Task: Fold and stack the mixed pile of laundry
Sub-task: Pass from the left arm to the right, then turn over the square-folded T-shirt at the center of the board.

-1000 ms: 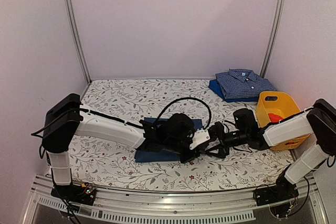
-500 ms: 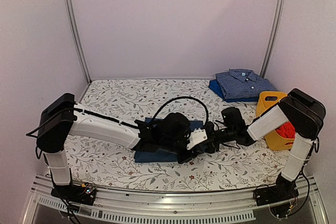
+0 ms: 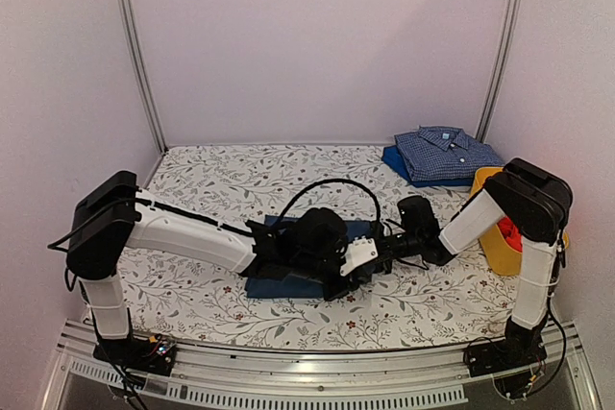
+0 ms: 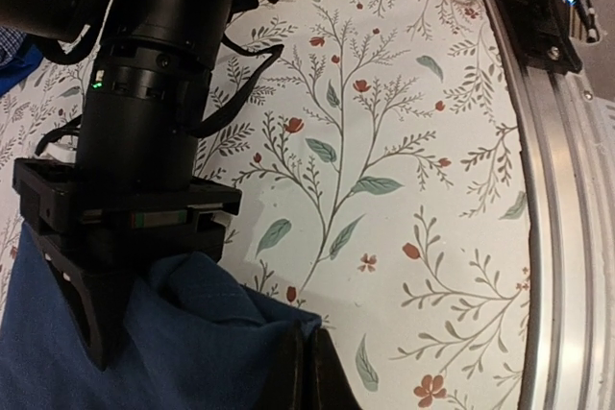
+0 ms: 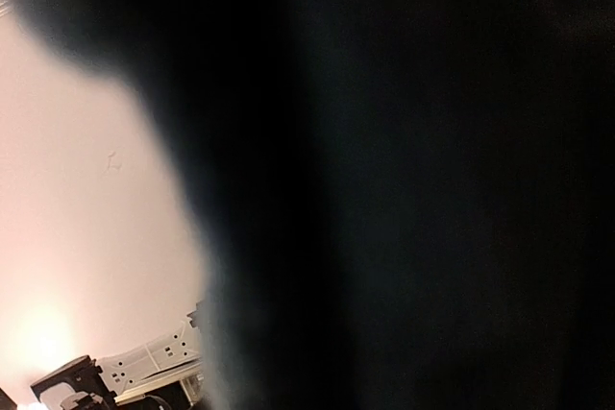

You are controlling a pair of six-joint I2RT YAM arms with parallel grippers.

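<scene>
Both claws meet at the navy garment (image 4: 192, 343): left claw (image 4: 306, 379) pinched shut on its edge, right claw (image 4: 135, 276) grip unclear.

Far-left tabletop (image 3: 207, 175) is open. Left arm (image 3: 192, 234) and right arm (image 3: 463, 223) meet above blue cloth (image 3: 274, 282) at centre. Shirt stack (image 3: 444, 153) and yellow basket (image 3: 498, 249) obstruct the right.

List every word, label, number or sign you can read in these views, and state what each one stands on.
No readable text anywhere.
The checked shirt, navy trousers, yellow basket and floral tablecloth: no print or label visible.
The right arm's wrist: small green lights only, no characters.
The right wrist view: blocked dark, nothing legible.
</scene>
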